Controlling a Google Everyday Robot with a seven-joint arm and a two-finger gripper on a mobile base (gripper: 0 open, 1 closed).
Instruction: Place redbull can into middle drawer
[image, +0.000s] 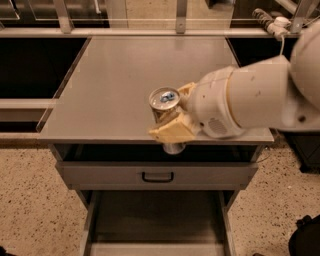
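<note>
Item: redbull can (165, 100), slim, silver and blue, shiny top with a blue tab facing the camera; roughly upright, off the bench (125, 65), over its front edge, lower end showing past that edge against the dark gap below. Gripper (171, 111): at the front middle of the bench, at the end of a bulky white arm (260, 100) entering from the right. Cream-coloured fingers (172, 131): clamped on the can, one across its near side, the other behind it. Bench: flat grey top, raised rail along the back. Directly below: closed grey drawer front (115, 176) with a black handle (157, 176). Lower down: middle drawer (157, 215), pulled out toward the camera, dark grey floor, lighter grey side walls, straight beneath the can and well apart from it. Surroundings: speckled floor (30, 200) to either side; white cable plug (275, 21) at upper right; dark object (305, 237) at lower right, kind not discernible.
</note>
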